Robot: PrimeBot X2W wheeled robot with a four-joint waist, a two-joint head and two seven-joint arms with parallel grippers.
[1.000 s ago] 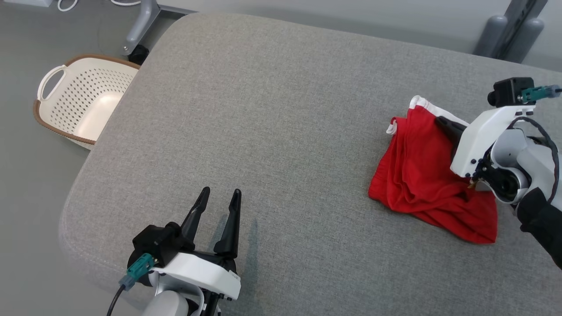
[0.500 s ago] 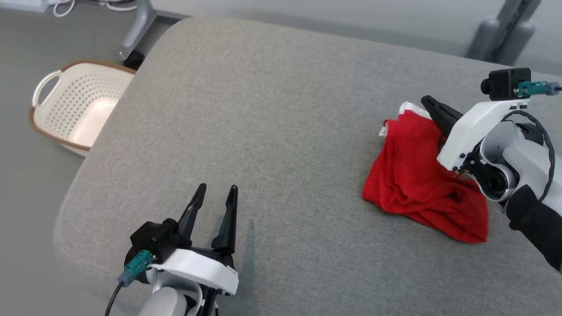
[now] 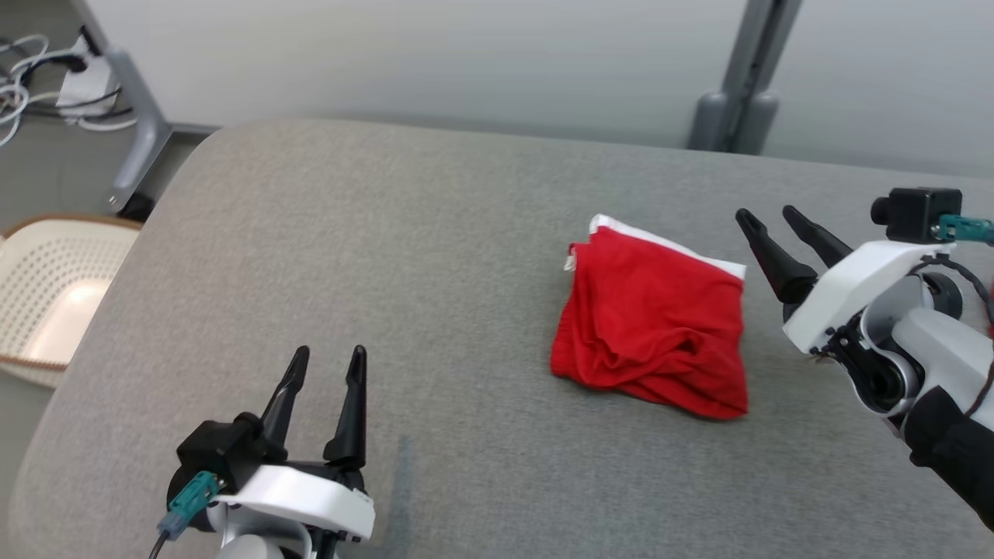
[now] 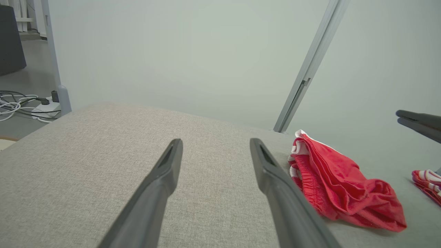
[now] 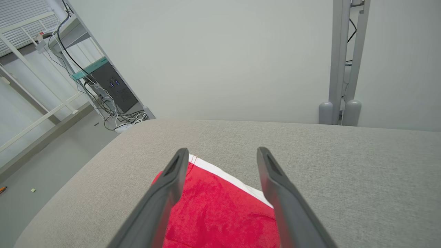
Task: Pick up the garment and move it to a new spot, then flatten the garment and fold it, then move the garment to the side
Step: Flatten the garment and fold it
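Grey cushioned surface (image 3: pixel 388 233), pale wall (image 3: pixel 427 54) | garment (image 3: pixel 652 326) lying loose | left gripper (image 3: pixel 329 353), right gripper (image 3: pixel 765 212) spread, empty

The garment (image 3: pixel 652 326) is bright red with a white band along one edge. The cushion (image 3: pixel 388 256) is light grey with a fine woven fleck and has one darker grey streak (image 3: pixel 400 481). The basket (image 3: pixel 46 264) is cream, dotted with rows of small round holes, and its rim is brown. The left gripper (image 3: pixel 329 353) and the right gripper (image 3: pixel 765 212) both have black fingers on a white shell, and each carries a teal plug (image 3: pixel 190 493). The wall (image 3: pixel 427 62) is pale greenish white, and the post (image 3: pixel 738 85) and the floor (image 3: pixel 46 178) are grey. The cables (image 3: pixel 23 93) are white and black. In the left wrist view, a second cloth (image 4: pixel 427 179) is red with white stripes.
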